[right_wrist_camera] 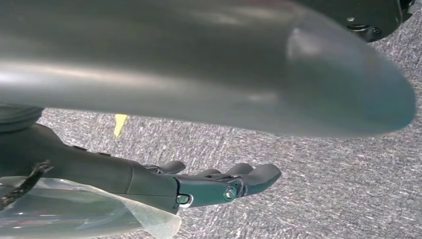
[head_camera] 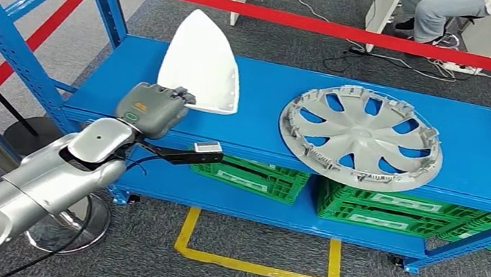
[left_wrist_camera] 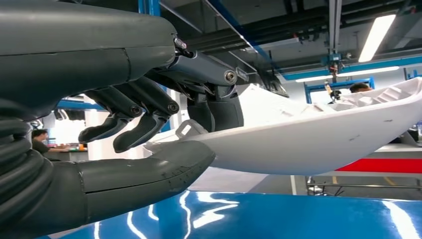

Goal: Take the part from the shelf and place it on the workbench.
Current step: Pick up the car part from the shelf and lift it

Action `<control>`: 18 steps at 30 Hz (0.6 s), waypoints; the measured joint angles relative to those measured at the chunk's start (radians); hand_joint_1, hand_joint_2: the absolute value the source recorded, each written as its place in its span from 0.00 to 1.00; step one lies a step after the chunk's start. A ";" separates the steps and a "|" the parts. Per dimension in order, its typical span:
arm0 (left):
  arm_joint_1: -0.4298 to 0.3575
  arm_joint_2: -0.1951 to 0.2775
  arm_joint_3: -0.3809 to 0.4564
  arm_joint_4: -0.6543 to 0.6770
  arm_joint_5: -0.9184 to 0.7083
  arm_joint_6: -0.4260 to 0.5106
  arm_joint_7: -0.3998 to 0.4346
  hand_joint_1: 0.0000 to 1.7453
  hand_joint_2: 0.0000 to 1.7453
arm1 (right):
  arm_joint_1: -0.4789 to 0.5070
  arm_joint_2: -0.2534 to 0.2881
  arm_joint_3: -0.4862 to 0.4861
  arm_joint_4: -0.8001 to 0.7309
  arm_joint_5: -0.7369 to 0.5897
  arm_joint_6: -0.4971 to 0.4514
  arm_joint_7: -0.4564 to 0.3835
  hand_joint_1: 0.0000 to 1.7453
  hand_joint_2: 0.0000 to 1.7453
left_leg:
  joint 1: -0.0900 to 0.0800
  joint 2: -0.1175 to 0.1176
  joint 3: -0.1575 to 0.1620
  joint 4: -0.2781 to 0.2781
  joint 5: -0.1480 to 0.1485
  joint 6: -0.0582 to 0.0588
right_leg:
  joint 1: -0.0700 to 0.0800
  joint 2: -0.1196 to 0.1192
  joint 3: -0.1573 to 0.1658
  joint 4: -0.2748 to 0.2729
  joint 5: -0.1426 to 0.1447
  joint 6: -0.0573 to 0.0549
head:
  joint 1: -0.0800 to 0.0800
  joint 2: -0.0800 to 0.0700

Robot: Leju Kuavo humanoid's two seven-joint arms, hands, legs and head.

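Left hand has its fingers on top of the near edge of the white pointed plastic shell part with the thumb underneath; it's held up clear above the blue metal shelf. I'd firm up that pinch before lifting further. Right hand hangs with fingers loosely apart, holding nothing.

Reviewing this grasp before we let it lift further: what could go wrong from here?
1. The left hand meets the white part only at its near edge; in the left wrist view the thumb is under the rim and the fingers on top. Such an edge grip may let the part pivot or slip.
2. The part is held close to the hubcap on the blue shelf; swinging it right could knock that.
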 joint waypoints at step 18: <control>0.020 0.037 0.026 -0.019 0.031 -0.020 -0.006 1.00 1.00 | -0.002 0.000 0.011 -0.003 0.008 0.019 0.000 0.00 0.00 | 0.000 0.000 0.000 0.000 0.000 0.000 | 0.000 0.000 0.000 0.000 0.000 0.000 | 0.000 0.000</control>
